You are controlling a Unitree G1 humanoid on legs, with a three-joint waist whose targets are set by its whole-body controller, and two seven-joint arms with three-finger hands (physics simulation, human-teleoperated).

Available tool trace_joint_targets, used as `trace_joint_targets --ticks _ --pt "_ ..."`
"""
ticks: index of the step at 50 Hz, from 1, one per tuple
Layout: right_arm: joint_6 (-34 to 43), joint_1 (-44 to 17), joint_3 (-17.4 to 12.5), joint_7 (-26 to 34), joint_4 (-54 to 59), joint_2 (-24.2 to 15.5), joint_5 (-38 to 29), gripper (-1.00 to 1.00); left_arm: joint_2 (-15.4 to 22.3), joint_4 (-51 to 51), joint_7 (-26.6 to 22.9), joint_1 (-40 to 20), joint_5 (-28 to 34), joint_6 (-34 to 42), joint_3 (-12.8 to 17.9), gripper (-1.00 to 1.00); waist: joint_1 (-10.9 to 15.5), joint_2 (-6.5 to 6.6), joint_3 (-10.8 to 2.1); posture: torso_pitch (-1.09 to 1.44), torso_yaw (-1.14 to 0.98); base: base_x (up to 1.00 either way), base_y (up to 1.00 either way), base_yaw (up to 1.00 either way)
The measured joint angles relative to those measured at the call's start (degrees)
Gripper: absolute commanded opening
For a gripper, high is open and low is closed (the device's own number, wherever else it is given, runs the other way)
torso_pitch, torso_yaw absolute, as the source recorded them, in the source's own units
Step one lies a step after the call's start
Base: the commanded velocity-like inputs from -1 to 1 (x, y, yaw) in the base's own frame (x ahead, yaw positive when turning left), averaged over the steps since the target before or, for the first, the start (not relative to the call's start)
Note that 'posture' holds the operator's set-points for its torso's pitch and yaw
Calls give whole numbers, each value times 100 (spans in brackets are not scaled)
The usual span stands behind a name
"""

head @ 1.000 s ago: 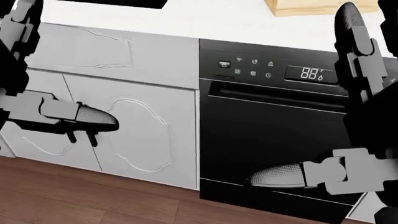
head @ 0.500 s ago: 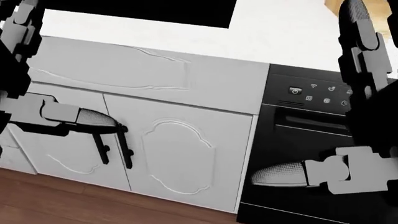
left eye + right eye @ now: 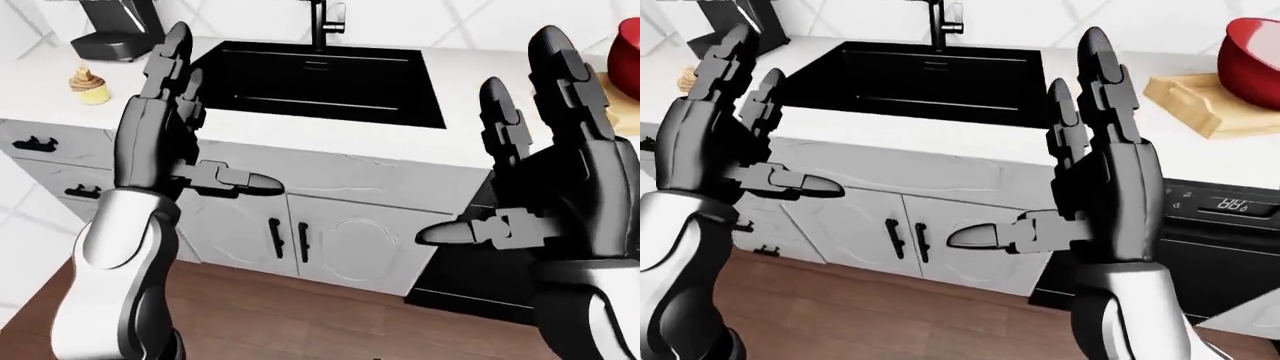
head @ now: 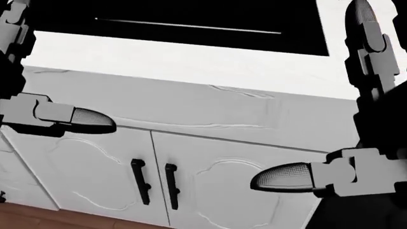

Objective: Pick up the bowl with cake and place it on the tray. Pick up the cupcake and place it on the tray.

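A cupcake (image 3: pixel 90 85) with brown frosting stands on the white counter at the left of the left-eye view, beside a dark coffee machine (image 3: pixel 115 30). A red bowl (image 3: pixel 1258 51) sits on a wooden tray (image 3: pixel 1195 97) at the right of the right-eye view; its contents are hidden. My left hand (image 3: pixel 215 112) is raised, open and empty, with the cupcake to its left. My right hand (image 3: pixel 490 142) is raised, open and empty, left of the tray. Both hands hang in the air short of the counter.
A black sink (image 3: pixel 310 75) with a faucet (image 3: pixel 322 19) lies in the counter between my hands. White cabinet doors with black handles (image 4: pixel 152 188) are below it. A black dishwasher (image 3: pixel 1225 225) stands under the tray. The floor (image 3: pixel 300 322) is wood.
The whole picture has shifted: the camera turned left. The dishwasher slid out of the head view to the right, and the sink and cabinet doors came further in. Both hands stay open.
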Motion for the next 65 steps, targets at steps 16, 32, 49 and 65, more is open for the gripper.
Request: trace_joint_targets --ticks 16,32,49,65 --pt "-146 77 -100 15 2 45 -62 100 22 -20 19 -9 -122 -96 -77 100 -284 506 -161 0 0 0 95 0" --pt "-36 -19 37 -151 19 -81 108 100 20 -11 20 82 -222 93 -94 100 -377 -210 -221 0 0 0 81 0" --pt "-120 -59 -55 -150 -98 -58 146 100 60 -219 91 -61 -114 158 -26 100 -251 133 -233 0 0 0 33 0" --pt "-166 98 -98 -46 -17 28 87 100 -60 -100 -74 -67 147 151 -178 100 -207 -45 -125 0 0 0 -6 0"
